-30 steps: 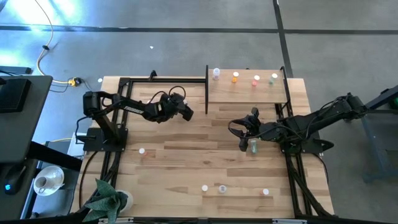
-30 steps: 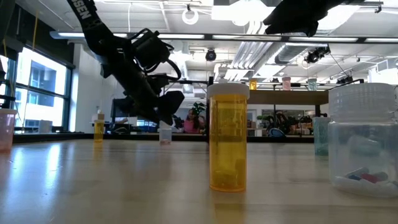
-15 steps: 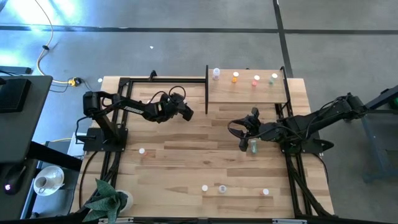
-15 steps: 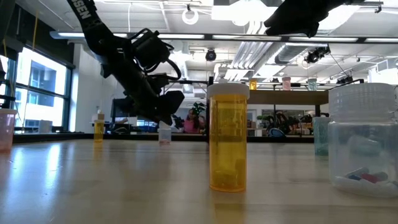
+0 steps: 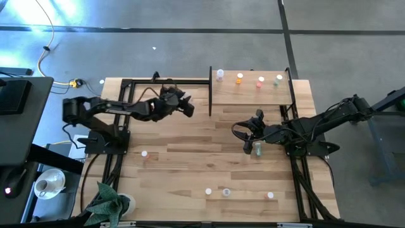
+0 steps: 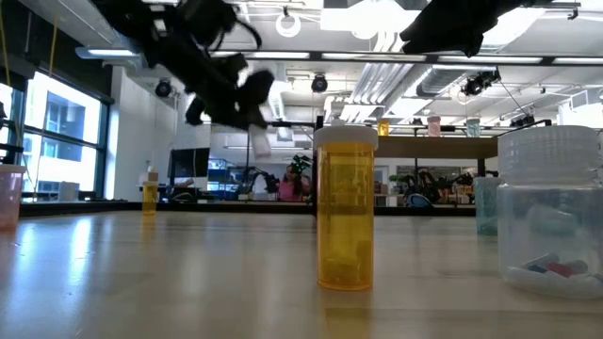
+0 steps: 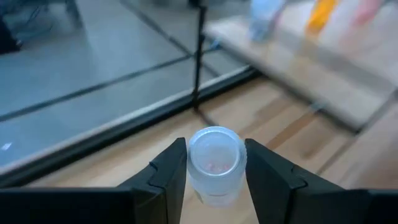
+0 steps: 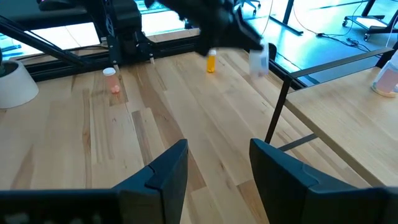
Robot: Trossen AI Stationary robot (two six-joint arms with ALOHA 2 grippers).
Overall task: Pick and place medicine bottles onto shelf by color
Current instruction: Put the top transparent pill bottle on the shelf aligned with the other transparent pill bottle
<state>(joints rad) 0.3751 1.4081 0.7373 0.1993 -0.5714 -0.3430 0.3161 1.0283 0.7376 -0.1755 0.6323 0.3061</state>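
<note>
Left claw (image 7: 211, 163) is gripping a clear bottle (image 7: 213, 162) up in the air, just short of the shelf's (image 5: 250, 95) black corner post (image 5: 210, 90). Right claw (image 8: 214, 163) hangs open, empty, mid-surface.

Left pincer (image 7: 211, 171) clamped, raised

Table (image 5: 190, 164): plank-patterned wood; bears small bottles, one white-capped near the left side (image 5: 144, 153), three along the near edge (image 5: 226, 192), one green at centre-right (image 5: 258, 149). Shelf (image 5: 253, 97): pale board at far right, carrying four bottles in a row (image 5: 249, 79).
</note>
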